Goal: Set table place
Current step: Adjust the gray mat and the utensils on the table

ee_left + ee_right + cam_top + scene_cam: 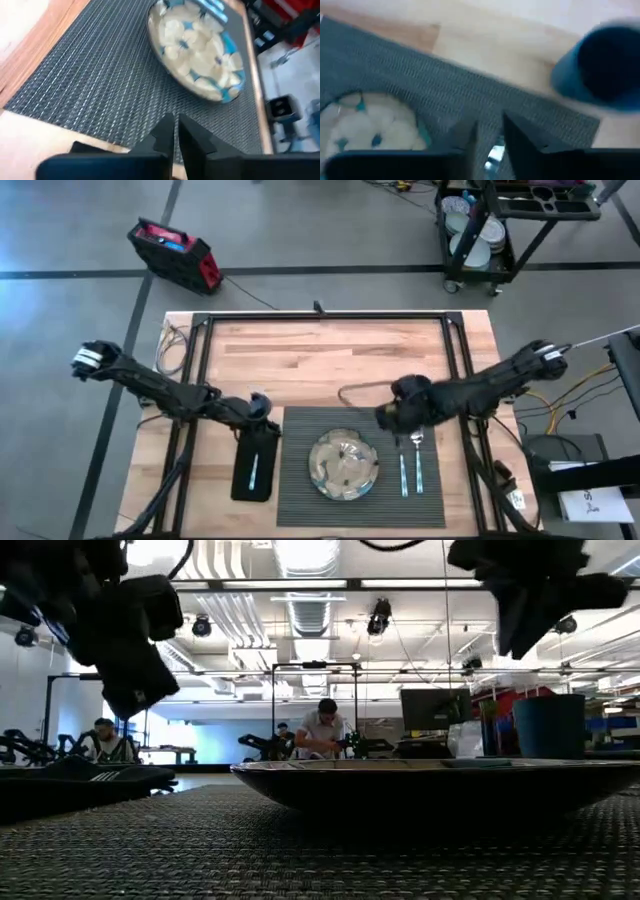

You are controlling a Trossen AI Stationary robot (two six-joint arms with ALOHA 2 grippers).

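A: Surface? Room?
B: You've got the butcher-block table [330, 350], ribbed grey placemat [300, 480] at its near edge, plate [343, 465] centred on it. People sit at benches behind.
A: Grippers?
B: Left gripper [258, 409] fingers nearly together, empty, beside the mat; right gripper [388, 418] narrowly parted, empty, over its far edge.

Plate [343, 465] ctr on placemat [300, 480], cutlery [411, 471] right

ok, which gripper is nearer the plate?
Right. The right gripper hovers by the plate's upper-right edge; the left gripper is farther off, over the black napkin.
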